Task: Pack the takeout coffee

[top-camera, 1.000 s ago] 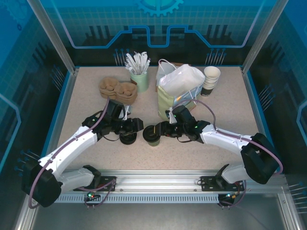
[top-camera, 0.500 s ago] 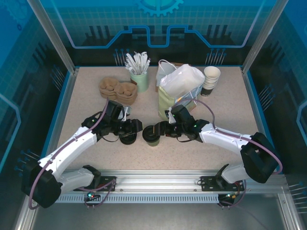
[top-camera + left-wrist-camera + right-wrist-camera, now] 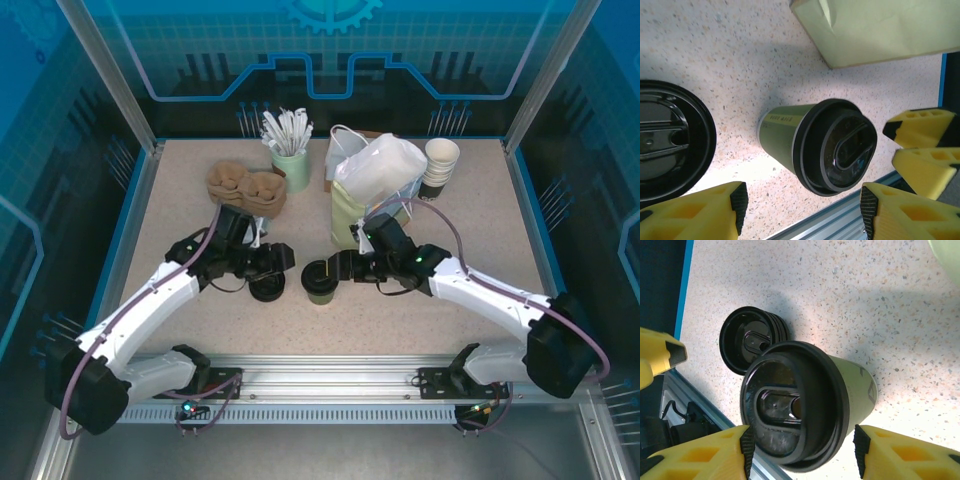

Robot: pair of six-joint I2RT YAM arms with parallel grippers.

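My right gripper (image 3: 803, 447) is part open just clear of the small olive-green paper cup with a black plastic lid (image 3: 795, 415). It stands upright on the speckled table (image 3: 200, 320), just beside a low pile of black lids (image 3: 266, 289). My left gripper (image 3: 803, 202) gapes empty nearby.

The small olive-green takeout coffee (image 3: 320, 282), black-lidded, stands upright on the table (image 3: 480, 230), centre-front.

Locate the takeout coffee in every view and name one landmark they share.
Top external: takeout coffee low centre, standing upright.
Left wrist: centre, lid toward the right.
Right wrist: lower centre, lid toward the camera.
Shared landmark: black lid pile, beside it in all three views.
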